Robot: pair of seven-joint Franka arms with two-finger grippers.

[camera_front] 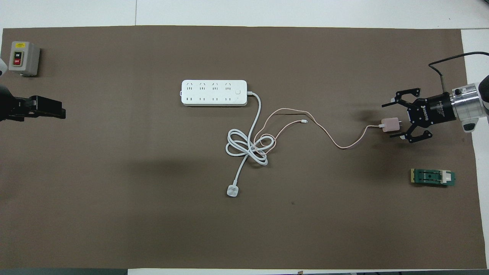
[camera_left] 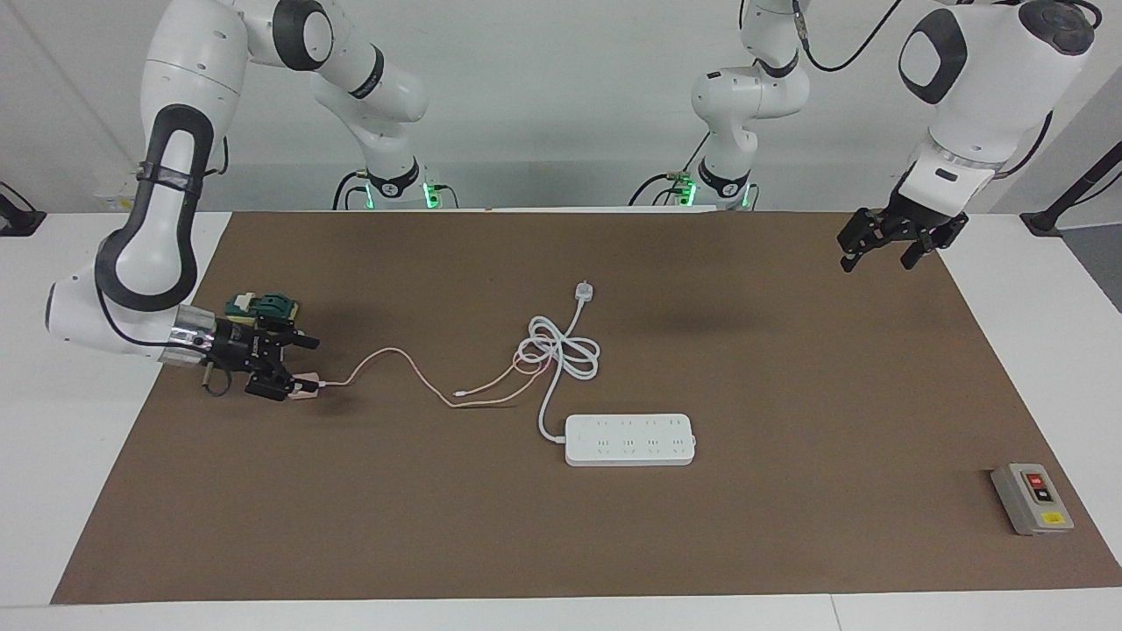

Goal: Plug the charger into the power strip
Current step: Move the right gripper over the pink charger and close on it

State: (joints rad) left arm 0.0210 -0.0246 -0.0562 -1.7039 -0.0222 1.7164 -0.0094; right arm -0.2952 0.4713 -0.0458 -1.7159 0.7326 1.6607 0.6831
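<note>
- The power strip [camera_left: 629, 439] lies flat with bare brown mat on every side except its cord end, and its socket face is uncovered from above.
- Between the charger [camera_front: 389, 125] and the strip, the pink cable [camera_front: 328, 133] snakes across the mat.
- The white cord's loops [camera_front: 246, 147] tangle with it, nearer the robots than the strip.

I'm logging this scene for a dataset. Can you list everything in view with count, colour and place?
charger: 1, pale pink, at the right arm's end of the mat, thin pink cable trailing toward the middle
power strip: 1, white, mid-table, thick white cord looped nearer the robots
switch box: 1, grey, at the left arm's end
green part: 1, green, nearer the robots than the charger
mat: 1, brown, covers the table
right tool: 1, black, open around the charger
left tool: 1, black, open, waiting raised over the mat's edge
</note>
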